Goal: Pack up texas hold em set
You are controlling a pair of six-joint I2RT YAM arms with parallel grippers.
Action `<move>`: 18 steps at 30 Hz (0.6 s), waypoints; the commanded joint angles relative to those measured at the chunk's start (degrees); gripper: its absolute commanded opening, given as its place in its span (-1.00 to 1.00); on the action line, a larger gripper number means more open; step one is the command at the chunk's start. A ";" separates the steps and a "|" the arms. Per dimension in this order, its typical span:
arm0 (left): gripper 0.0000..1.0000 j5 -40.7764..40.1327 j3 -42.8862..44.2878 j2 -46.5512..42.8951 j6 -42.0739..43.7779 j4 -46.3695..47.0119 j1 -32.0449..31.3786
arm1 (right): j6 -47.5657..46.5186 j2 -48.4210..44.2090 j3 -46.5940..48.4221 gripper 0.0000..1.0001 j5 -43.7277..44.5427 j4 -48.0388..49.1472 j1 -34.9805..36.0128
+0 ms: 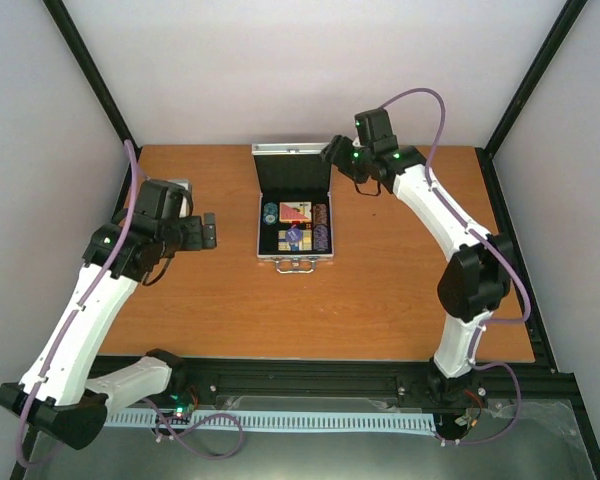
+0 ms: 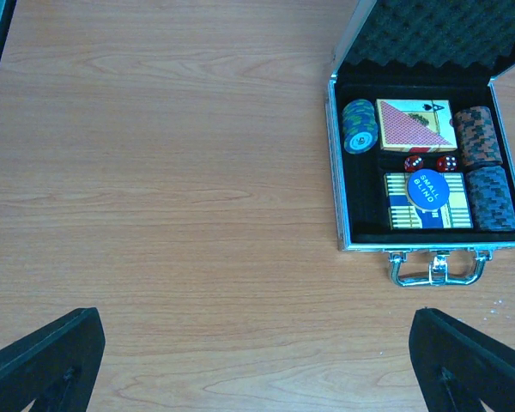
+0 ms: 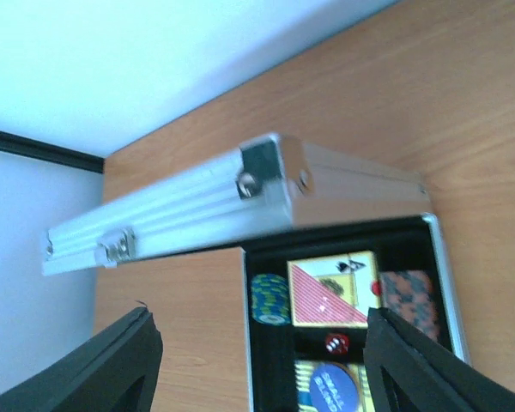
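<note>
- Sitting on the table (image 1: 400,300), the case (image 2: 336,172) is open with its lid (image 1: 293,172) raised at the back.
- Inside the case lie chips (image 2: 360,125), a red deck (image 2: 415,125), two dice (image 2: 415,163), and a blue-yellow deck (image 2: 451,215) with the blue disc (image 2: 425,186) on top.
- The left gripper (image 2: 253,313) hovers left of the case, fingers spread wide, empty.
- The right gripper (image 3: 259,313) hangs behind the case's lid, fingers partly open, empty.

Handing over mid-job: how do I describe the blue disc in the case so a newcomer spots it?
Find the open silver case on the wooden table. In the row nearest its handle lies a blue-yellow card deck, with the blue disc resting on top. It alone reads SMALL BLIND; the chips beside it are stacked together.
</note>
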 commanded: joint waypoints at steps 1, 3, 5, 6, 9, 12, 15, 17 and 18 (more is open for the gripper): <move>1.00 0.26 2.23 0.64 -0.67 1.51 -0.21 | 1.35 4.83 5.28 0.28 -7.31 1.91 -1.72; 0.99 0.27 2.23 0.99 -0.88 1.87 -0.17 | 1.99 4.88 5.57 0.25 -7.96 2.83 -1.64; 1.00 0.34 2.20 1.33 -0.90 2.12 -0.21 | 2.26 4.09 5.15 0.24 -7.03 3.00 -1.64; 0.99 0.35 2.23 1.60 -0.88 2.21 -0.21 | 2.00 3.61 4.88 0.24 -6.28 3.11 -1.64; 0.99 0.25 2.31 2.16 -0.61 2.52 -0.21 | 0.40 3.64 5.31 0.25 -4.15 2.17 -1.79; 1.00 0.16 2.49 2.73 -0.31 2.88 -0.20 | -0.25 5.41 6.89 0.25 -4.81 1.94 -2.07; 0.99 0.16 2.65 3.59 -0.06 3.10 -0.20 | -0.12 7.17 8.65 0.24 -4.50 1.96 -2.26; 0.99 0.46 2.83 4.12 -0.08 3.21 -0.21 | -0.12 8.25 9.81 0.25 -4.19 2.09 -2.49; 0.99 0.51 2.97 4.32 -0.11 3.19 -0.21 | -0.11 8.72 10.21 0.25 -4.01 2.26 -2.66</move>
